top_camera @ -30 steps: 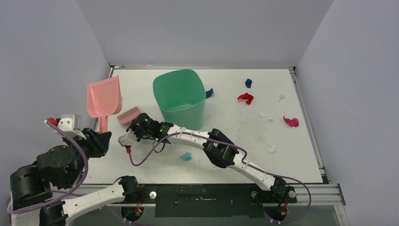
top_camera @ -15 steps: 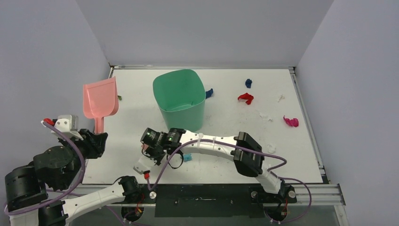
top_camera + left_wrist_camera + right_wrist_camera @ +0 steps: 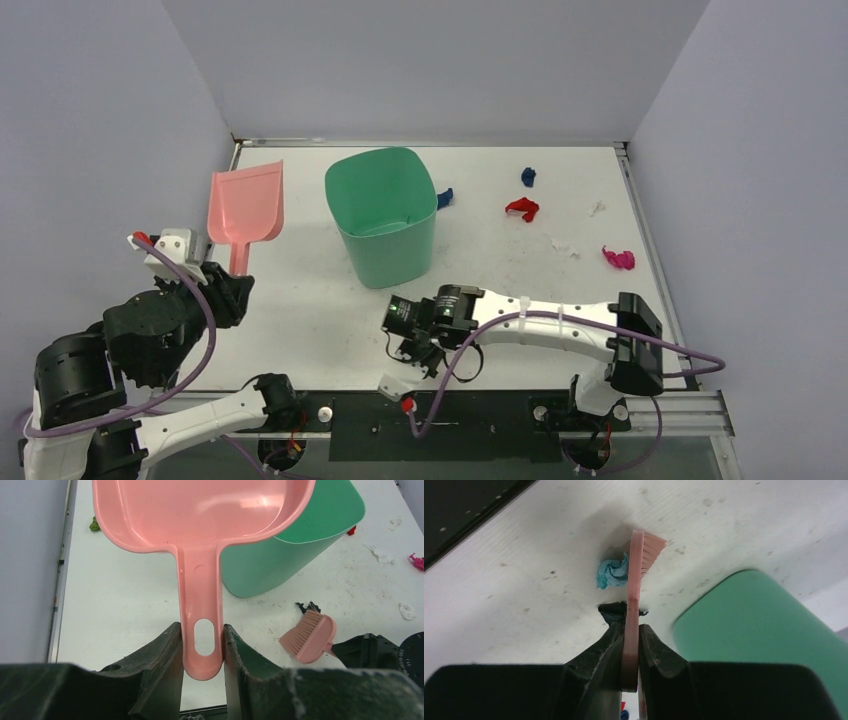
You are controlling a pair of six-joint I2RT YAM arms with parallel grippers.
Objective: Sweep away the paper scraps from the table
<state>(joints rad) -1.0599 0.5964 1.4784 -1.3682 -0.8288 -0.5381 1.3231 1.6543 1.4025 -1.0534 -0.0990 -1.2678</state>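
My left gripper [image 3: 236,283] [image 3: 202,636] is shut on the handle of the pink dustpan [image 3: 247,203] [image 3: 200,510], held over the left of the white table [image 3: 300,290]. My right gripper [image 3: 395,318] [image 3: 629,626] is shut on the pink brush [image 3: 638,575] [image 3: 310,637]. The brush bristles are held above the table near a teal scrap [image 3: 611,573]; a black scrap [image 3: 306,607] lies beside it. More scraps lie at the far right: dark blue [image 3: 445,197], blue [image 3: 528,177], red [image 3: 521,208], magenta [image 3: 618,258]. An olive scrap [image 3: 94,525] sits by the left edge.
A green bin [image 3: 384,212] [image 3: 764,625] stands at the middle back of the table, just beyond the brush. Small white bits [image 3: 565,247] lie at the right. Grey walls close three sides; a metal rail [image 3: 640,240] runs along the right edge.
My right arm has swung the brush from beside the dustpan to the right and towards the near edge. My left arm has shifted the dustpan to the right.
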